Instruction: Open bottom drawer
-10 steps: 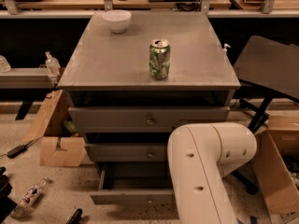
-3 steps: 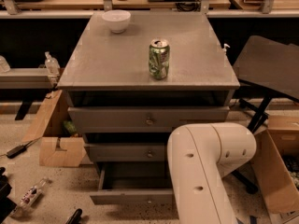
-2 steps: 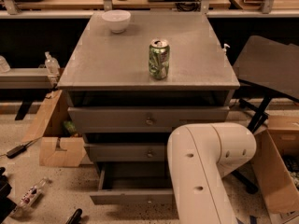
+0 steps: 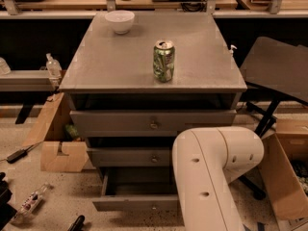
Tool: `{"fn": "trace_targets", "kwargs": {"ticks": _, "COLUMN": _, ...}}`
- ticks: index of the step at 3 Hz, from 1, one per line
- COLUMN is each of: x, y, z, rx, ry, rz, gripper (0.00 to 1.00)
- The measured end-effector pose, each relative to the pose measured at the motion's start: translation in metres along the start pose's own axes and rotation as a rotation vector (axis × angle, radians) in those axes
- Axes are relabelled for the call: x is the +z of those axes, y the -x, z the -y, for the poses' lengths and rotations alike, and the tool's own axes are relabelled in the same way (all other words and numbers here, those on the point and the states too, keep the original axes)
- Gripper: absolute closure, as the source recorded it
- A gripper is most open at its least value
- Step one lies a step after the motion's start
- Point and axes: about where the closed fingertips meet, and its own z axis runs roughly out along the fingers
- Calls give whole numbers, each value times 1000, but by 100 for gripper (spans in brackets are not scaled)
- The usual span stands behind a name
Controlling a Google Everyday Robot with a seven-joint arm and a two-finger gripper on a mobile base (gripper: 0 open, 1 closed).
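Note:
The grey cabinet [image 4: 154, 57] has three drawers. The bottom drawer [image 4: 134, 203] is pulled out, its shallow grey box open to view and its small knob [image 4: 154, 207] on the low front. The middle drawer front [image 4: 130, 157] and the top drawer front [image 4: 152, 123] are shut. My white arm [image 4: 211, 177] fills the lower right and covers the right part of the lower drawers. The gripper is hidden behind or below the arm, out of view.
A green can [image 4: 163, 60] and a white bowl [image 4: 120, 20] stand on the cabinet top. A cardboard box [image 4: 57, 138] sits at the left, another box [image 4: 288, 177] and a black chair [image 4: 276, 76] at the right. A bottle [image 4: 31, 201] lies on the floor.

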Motion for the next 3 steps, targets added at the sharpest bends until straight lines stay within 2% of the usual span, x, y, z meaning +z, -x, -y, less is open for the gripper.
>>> {"fn": "trace_targets", "kwargs": {"ticks": 1, "x": -6, "y": 2, "z": 3, "rx": -6, "ry": -2, "rz": -10, "gripper": 14}}
{"fn": "trace_targets", "kwargs": {"ticks": 2, "x": -60, "y": 19, "z": 34, "rx": -72, "ry": -33, "rz": -94, "gripper": 45}}
{"fn": "trace_targets", "kwargs": {"ticks": 3, "x": -99, "y": 35, "z": 61, "rx": -122, "ry": -76, "rz": -118, "gripper": 68}}
